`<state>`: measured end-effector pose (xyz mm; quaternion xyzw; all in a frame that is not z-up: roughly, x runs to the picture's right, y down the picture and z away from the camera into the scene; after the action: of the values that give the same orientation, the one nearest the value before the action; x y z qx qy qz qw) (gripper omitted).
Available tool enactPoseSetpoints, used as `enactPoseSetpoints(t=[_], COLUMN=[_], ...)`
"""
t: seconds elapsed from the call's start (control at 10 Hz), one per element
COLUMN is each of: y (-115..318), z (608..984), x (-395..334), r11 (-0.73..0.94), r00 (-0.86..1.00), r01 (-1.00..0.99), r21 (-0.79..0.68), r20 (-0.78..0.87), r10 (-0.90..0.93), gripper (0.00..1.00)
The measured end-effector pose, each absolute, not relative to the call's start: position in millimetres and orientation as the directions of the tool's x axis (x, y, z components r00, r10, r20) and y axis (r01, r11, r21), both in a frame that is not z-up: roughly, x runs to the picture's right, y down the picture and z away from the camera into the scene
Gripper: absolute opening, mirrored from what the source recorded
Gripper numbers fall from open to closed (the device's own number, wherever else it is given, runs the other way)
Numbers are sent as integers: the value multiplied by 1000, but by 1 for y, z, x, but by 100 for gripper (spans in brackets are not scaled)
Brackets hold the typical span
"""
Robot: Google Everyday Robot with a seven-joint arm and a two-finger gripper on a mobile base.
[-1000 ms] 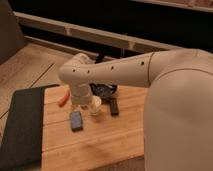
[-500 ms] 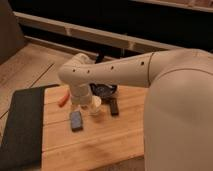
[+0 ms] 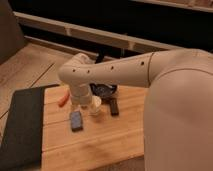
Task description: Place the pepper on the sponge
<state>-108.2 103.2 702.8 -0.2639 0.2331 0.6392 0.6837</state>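
The end effector (image 3: 84,104) hangs low over the wooden table (image 3: 120,137). The pepper (image 3: 62,100) lies just beside it, toward the dark mat (image 3: 20,127). The sponge (image 3: 76,120) lies just in front of it.

Warm, dim light is falling from above onto the wooden surface (image 3: 120,142), while the far background is lying dark. The arm (image 3: 125,75) is shading the claw (image 3: 85,102), which is hanging under it over the surface's middle.

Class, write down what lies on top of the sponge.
The sponge is bare on top. The pepper lies on the board behind-left; the gripper hangs just behind the sponge, hiding the board there.
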Motion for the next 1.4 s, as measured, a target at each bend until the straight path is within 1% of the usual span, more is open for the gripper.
enactPoseSetpoints(t=[0.5,0.7,0.8,1.0,1.1,1.2,1.4], y=[103,95,81,41,29,22,9], z=[703,706,713,736,744,749,764], x=[-108,-106,-103,-113,-127,-139,-186], r11=[44,67,111,281,345,383,456], r00=[74,86,113,257,323,364,468], r01=[-997,-996,-993,-959,-937,-921,-879], r21=[-62,-54,-44,-42,-55,-67,-138], r20=[-656,-646,-626,-548,-516,-496,-435], r10=[751,758,772,796,793,789,769], gripper=[65,65,65,65,65,65,65])
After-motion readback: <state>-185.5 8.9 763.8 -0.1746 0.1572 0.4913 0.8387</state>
